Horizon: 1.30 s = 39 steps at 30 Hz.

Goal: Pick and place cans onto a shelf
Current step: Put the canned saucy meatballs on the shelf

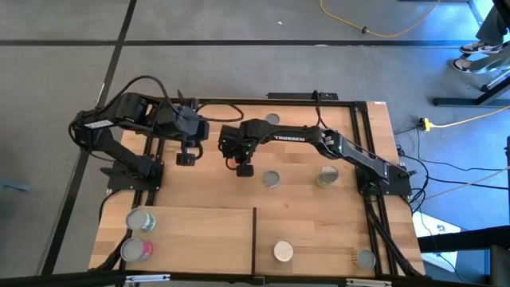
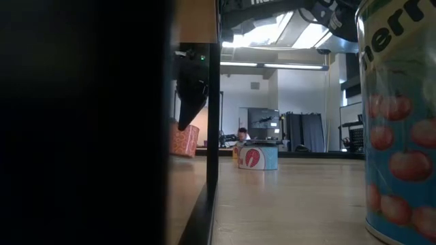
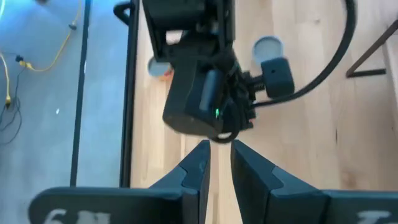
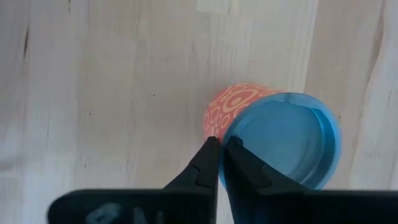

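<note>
Closest to the low camera stands a cherry-printed can (image 2: 398, 136), so near that it fills that picture's right edge. I cannot match it to any tin seen from above.

From overhead, the right gripper (image 1: 243, 169) hangs over mid-table, near a silver-topped can (image 1: 272, 178). Its wrist view shows a can's orange-red patterned side (image 4: 233, 102) just past the tips, and the fingers (image 4: 202, 168) all but together with the can's rim between them.

The left gripper (image 1: 186, 158) waits just beside it. Its fingers (image 3: 252, 171) stand slightly apart and empty, which the overhead view does not show.

The shelf (image 1: 199, 239) takes the table's (image 1: 311, 223) near left corner and carries two cans: a grey-topped can (image 1: 140, 220) and a pink-sided can (image 1: 135, 250). A white-topped can (image 1: 283, 252) and a yellow-green can (image 1: 327, 175) sit on the tabletop.

The low view reaches the room, with a person (image 2: 242, 134) far back.
</note>
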Each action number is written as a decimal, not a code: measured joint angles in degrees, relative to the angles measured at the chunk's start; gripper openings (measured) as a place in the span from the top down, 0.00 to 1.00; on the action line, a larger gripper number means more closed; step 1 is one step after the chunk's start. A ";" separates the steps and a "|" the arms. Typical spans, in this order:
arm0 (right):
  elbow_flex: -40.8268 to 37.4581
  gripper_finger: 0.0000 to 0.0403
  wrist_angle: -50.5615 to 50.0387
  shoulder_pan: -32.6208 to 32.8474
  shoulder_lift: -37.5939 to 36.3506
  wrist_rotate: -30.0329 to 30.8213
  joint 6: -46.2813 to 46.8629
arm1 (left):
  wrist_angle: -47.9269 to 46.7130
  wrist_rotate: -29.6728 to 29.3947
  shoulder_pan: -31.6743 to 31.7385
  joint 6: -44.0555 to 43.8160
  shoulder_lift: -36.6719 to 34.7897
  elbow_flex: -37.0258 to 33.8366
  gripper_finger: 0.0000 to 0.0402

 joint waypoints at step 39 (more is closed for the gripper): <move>0.33 0.84 -5.85 1.85 -30.45 -3.07 -3.81 | 17.63 2.78 0.18 0.93 -2.40 -30.14 0.86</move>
